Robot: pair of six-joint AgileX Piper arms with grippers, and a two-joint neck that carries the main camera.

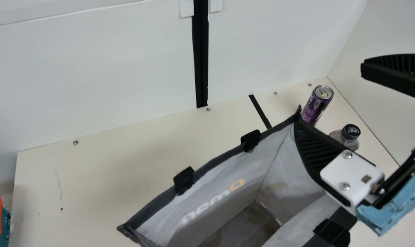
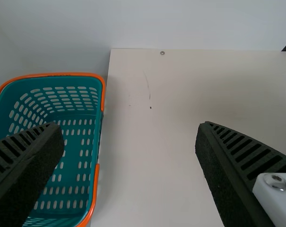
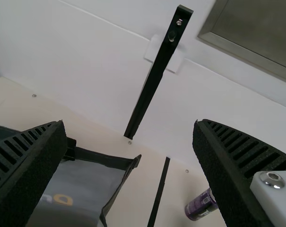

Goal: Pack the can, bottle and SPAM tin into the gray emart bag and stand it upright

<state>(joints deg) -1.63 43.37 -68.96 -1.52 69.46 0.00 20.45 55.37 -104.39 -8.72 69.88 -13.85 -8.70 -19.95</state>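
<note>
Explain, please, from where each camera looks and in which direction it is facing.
Main view: on the neck, looking down at a slant on the table, open gray bag, purple can and bottle; my right gripper shows, jaws apart.
Left wrist view: on my left wrist, slanting down to the table and teal basket; my left gripper shows, jaws apart.
Right wrist view: on my right wrist, facing the wall beyond the bag; right gripper's jaws show.
Main and right wrist views share bag and can.
</note>
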